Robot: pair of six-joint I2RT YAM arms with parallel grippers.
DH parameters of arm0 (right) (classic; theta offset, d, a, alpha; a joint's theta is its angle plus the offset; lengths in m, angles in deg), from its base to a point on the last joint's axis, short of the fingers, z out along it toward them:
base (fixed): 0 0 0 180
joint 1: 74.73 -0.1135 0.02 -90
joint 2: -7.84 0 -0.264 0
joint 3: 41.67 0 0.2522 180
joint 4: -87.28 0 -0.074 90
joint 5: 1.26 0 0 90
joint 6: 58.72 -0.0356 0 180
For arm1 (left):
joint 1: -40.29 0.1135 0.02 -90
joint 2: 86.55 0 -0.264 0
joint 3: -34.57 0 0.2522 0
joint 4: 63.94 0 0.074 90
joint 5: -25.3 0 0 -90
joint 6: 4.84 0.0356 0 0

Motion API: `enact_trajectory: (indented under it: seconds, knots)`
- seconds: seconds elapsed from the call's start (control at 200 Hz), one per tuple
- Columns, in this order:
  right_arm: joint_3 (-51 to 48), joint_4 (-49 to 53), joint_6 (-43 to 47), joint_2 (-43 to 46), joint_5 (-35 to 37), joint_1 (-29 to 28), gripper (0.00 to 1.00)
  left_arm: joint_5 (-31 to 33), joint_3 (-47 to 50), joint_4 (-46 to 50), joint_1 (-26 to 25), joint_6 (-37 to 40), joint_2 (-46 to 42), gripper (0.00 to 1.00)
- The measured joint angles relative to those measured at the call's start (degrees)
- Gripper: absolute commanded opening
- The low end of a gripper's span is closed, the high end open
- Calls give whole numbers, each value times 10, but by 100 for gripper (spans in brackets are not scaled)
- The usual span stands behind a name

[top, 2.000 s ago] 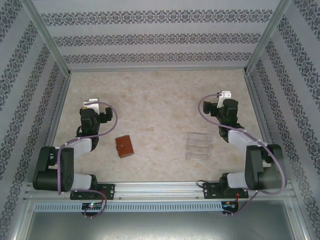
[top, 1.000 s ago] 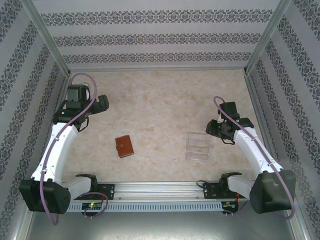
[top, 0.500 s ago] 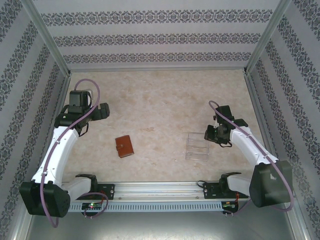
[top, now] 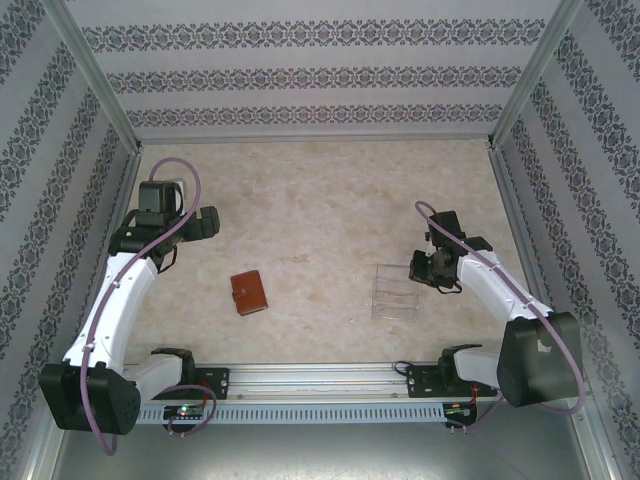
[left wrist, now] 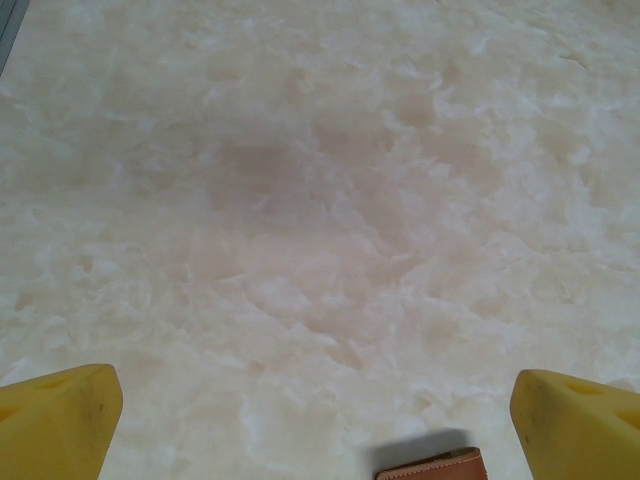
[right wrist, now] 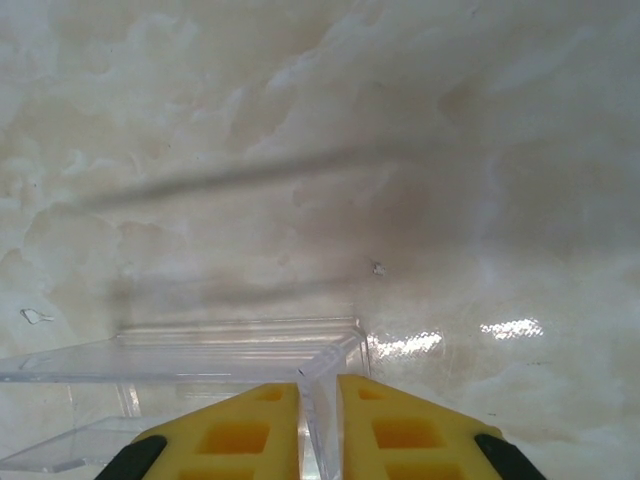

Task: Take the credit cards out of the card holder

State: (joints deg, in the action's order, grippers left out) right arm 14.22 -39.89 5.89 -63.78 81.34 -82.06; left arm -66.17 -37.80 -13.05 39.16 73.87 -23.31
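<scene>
Marbled beige table (top: 320,190): the right hand (right wrist: 320,425) has just closed to pinch a wall of the clear plastic slotted tray (right wrist: 200,360). The left hand (left wrist: 315,410) hangs spread near the closed reddish-brown leather card holder (top: 249,293), untouched, so card removal has likely not begun.

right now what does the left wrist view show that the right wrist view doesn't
Left wrist: the top edge of the reddish-brown leather card holder at the bottom, between the open left gripper's fingers. Right wrist: the clear plastic slotted tray, its wall clamped in the right gripper. Both: the pale marbled table and yellow fingertips.
</scene>
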Motion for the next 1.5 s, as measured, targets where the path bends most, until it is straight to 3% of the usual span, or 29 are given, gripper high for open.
enact_trajectory:
  seconds: [0.425,0.774,0.999,1.234,1.499]
  knots:
    - [2,-7,1,-7,16,-12,9,0,0,0,0,0,0,99]
    - [76,20,-1,-34,51,-77,5,-1,0,0,0,1,0,99]
    - [192,25,-13,-126,80,-134,3,-2,0,0,0,5,0,99]
    - [385,41,-30,-283,112,-193,4,-15,0,0,1,6,0,99]
    - [568,66,-43,-437,127,-225,3,-16,0,0,1,6,1,99]
